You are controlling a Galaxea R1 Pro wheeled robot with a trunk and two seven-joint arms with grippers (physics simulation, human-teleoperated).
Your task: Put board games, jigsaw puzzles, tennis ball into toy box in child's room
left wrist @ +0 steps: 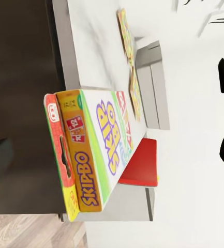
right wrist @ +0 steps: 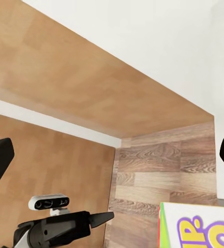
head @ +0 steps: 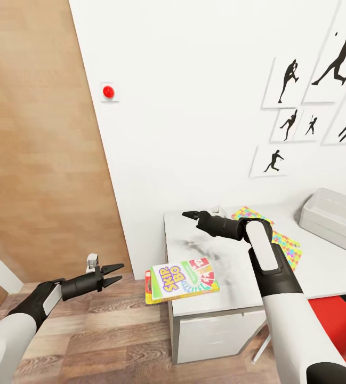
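— Where do you stand?

— Your table carries the toy box at the far right, something printed showing inside. The SKIP-BO game overhangs the near left corner; two jigsaw puzzles lie between.

— And your claws?

— Left claw open, empty, off the table edge (facing the game). Right claw looks empty; its opening I cannot tell. Most sorting remains.

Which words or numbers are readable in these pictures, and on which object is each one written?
"SKIP-BO": top face of the board game box on the table.
"SKIPBO": its orange side edge.
"12": small card picture above that.
Other small print on the box: too blurred to read.
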